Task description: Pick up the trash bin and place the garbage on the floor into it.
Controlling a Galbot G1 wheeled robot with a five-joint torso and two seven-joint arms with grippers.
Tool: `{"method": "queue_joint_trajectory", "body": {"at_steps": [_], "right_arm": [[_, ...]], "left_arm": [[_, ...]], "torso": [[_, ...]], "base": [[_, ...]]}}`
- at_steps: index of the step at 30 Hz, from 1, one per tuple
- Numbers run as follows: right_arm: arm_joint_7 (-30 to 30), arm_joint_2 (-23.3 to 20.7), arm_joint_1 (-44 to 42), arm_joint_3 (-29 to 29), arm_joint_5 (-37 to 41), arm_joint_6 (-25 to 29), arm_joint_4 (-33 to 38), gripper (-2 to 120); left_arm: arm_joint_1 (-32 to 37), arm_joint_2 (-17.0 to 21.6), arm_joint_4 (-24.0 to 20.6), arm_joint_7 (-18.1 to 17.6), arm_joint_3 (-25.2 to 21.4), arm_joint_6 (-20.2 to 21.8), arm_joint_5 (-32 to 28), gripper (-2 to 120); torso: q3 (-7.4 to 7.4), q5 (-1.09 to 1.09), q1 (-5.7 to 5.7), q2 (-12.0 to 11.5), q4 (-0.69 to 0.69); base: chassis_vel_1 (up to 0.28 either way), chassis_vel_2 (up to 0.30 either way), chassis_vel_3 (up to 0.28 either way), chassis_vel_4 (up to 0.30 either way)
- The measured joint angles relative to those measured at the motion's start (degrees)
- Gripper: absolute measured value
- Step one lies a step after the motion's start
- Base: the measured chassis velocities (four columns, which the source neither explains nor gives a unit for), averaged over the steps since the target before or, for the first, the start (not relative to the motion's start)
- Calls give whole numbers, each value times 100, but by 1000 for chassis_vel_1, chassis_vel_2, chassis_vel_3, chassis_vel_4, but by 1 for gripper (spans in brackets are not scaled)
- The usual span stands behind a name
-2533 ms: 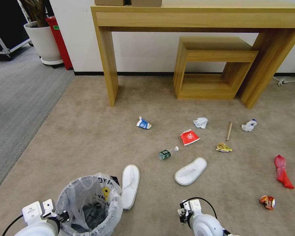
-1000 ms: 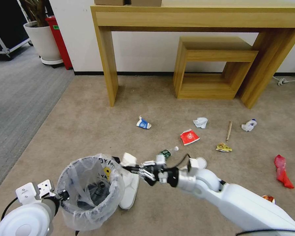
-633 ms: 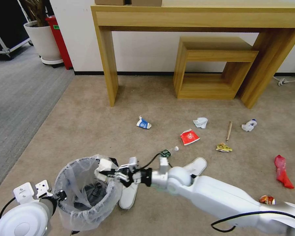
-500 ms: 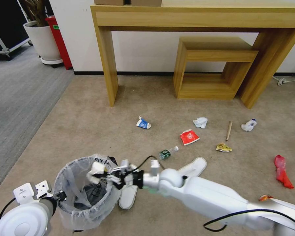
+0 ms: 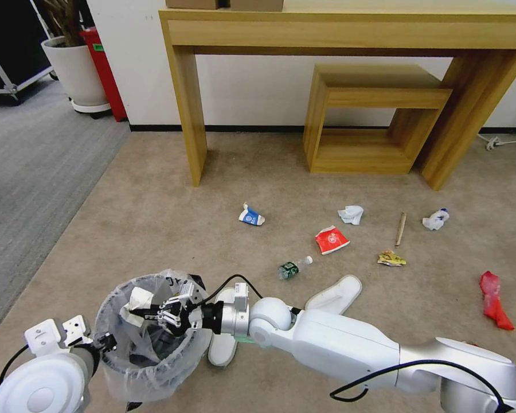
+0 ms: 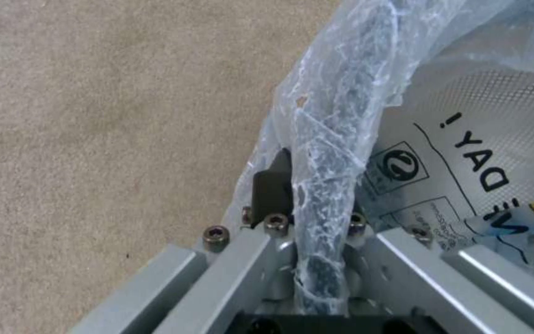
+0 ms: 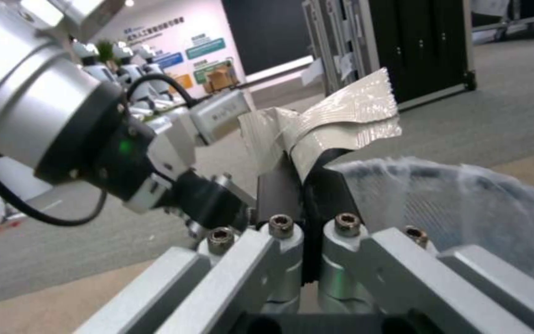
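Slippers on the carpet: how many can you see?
2. One slipper lies near the small bottle; the other slipper lies beside the trash bin. The right arm covers part of each.

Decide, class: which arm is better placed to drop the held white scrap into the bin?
Right. The right end effector grips the white scrap above the trash bin. The left end effector is clamped on the bin's rim, holding it.

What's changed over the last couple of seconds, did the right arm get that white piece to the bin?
The right gripper, shut on a white wrapper, swung leftward from beside the near slipper to over the trash bin mouth; not released yet. The left gripper stays clamped on the bin's lined rim, the bin raised since the earliest picture. The rest of the litter is unmoved.
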Motion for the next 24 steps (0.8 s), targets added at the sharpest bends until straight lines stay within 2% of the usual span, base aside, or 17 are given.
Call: {"method": "queue_joint_trajectory", "body": {"at_steps": [4,5,6,9,11,12,17,20,21,23,24], "right_arm": [[3,-113,-80,49,-131,17,8,0],[-7,-154,-119,74,-187,5,19,5],[-7,-154,-119,74,-187,5,19,5],[19,-216,-213,151,-267,-72,63,19],[34,-231,-229,162,-272,-85,77,22],[74,-248,-250,172,-272,-95,102,30],[89,-257,-254,193,-272,-114,126,42],[176,-273,-243,208,-268,-136,172,58],[176,-273,-243,208,-268,-136,172,58],[354,-271,-232,221,-250,-140,209,69],[354,-271,-232,221,-250,-140,209,69]], "left_arm": [[13,2,0,-2,13,-2,7,0],[26,9,-5,-2,14,-2,9,0],[26,9,-5,-2,14,-2,9,0],[51,10,-13,-3,20,-2,28,0],[62,6,-18,-4,23,-3,37,0],[87,0,-37,-4,25,-2,53,0],[131,0,-68,-4,12,-2,69,0],[201,-8,-105,-5,-2,1,112,0],[201,-8,-105,-5,-2,1,112,0],[211,-30,-112,-5,-2,4,130,0],[211,-30,-112,-5,-2,4,130,0]], "torso": [[0,0,0,0,-1],[0,1,0,0,0],[0,1,0,0,0],[0,1,0,0,0],[0,1,0,0,0],[0,1,0,0,0],[0,1,0,0,0],[0,1,0,0,0],[0,1,0,0,0],[0,1,0,-1,1],[0,1,0,-1,1]], "base": [[0,0,0,0],[0,0,0,0],[0,0,0,0],[0,0,0,0],[0,0,0,0],[0,0,0,0],[0,0,0,0],[0,0,0,0],[0,0,0,0],[0,0,0,0],[0,0,0,0]]}}
